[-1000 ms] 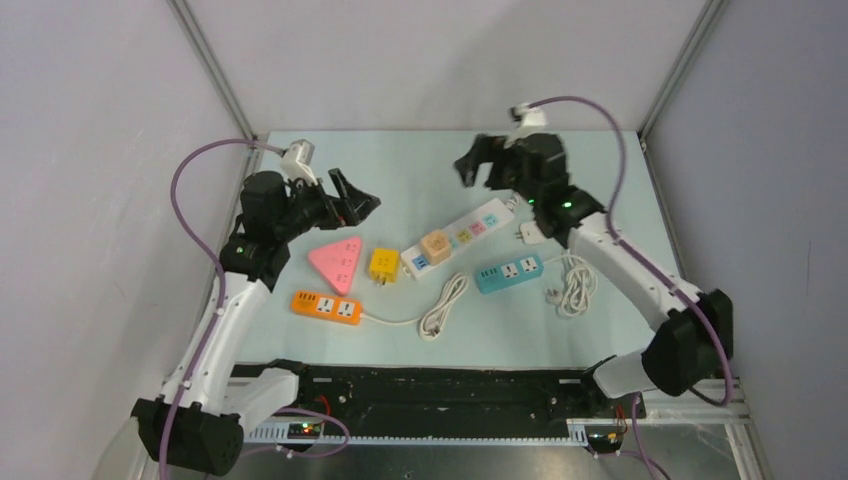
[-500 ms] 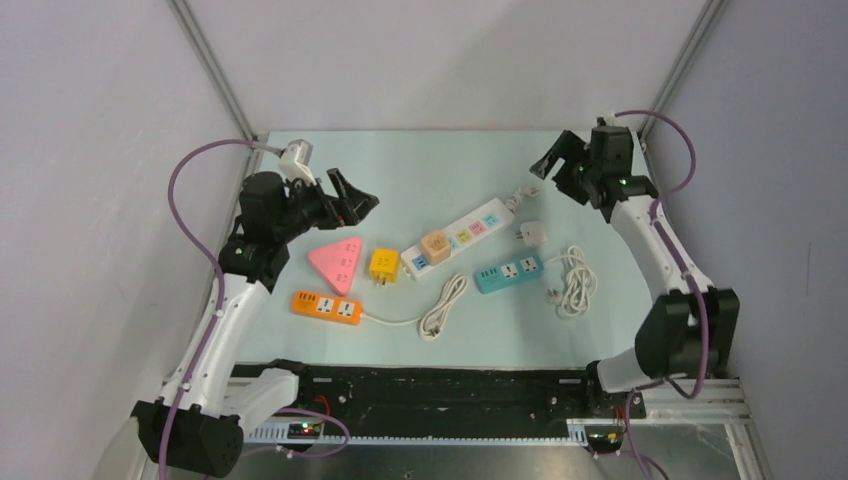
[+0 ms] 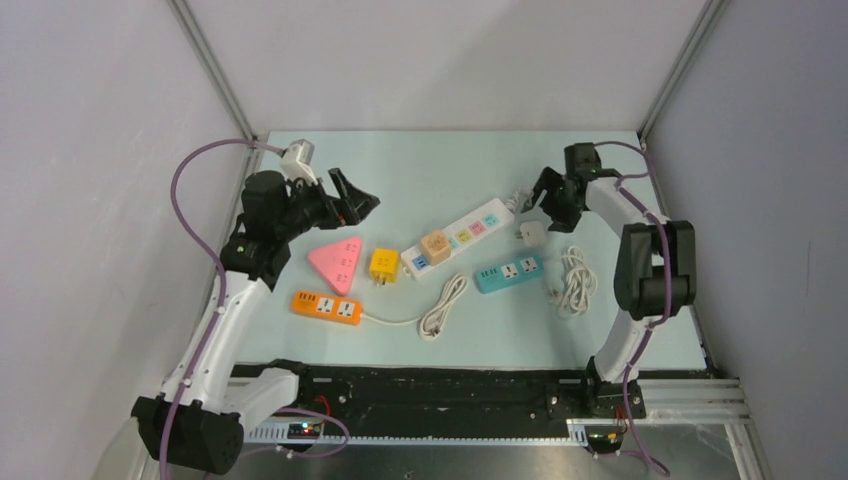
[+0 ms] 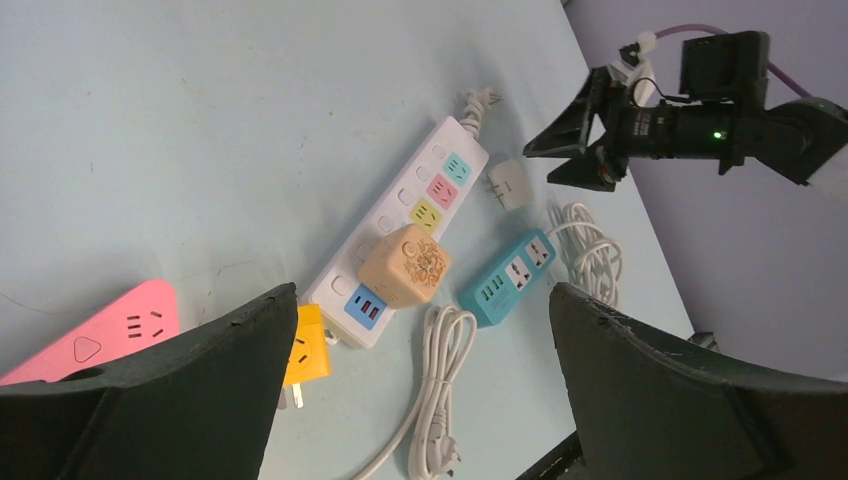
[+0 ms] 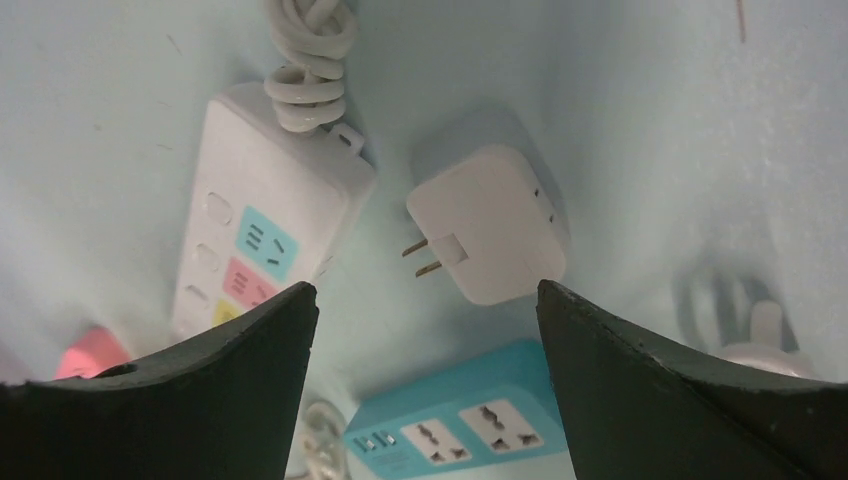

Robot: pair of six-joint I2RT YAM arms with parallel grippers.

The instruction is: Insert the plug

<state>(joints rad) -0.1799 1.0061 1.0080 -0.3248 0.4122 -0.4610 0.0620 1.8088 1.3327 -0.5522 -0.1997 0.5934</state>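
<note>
White plug (image 5: 490, 225) lies flat on the table (image 3: 420, 165), just right of the cord end of the white power strip (image 3: 458, 234), not touching it. Its two prongs run level with the tabletop and point left toward the strip; the strip's long axis runs diagonally, near-left to far-right. A beige cube adapter (image 3: 435, 246) sits in the strip's near end. Right gripper (image 3: 552, 205) hangs over the plug, jaws spread wide, nothing held; in the wrist view the plug shows between its fingers. Left gripper (image 3: 355, 197) is also spread and empty, raised above the pink triangular strip (image 3: 337, 262). A teal strip (image 3: 508, 272) lies just nearside of the plug.
</note>
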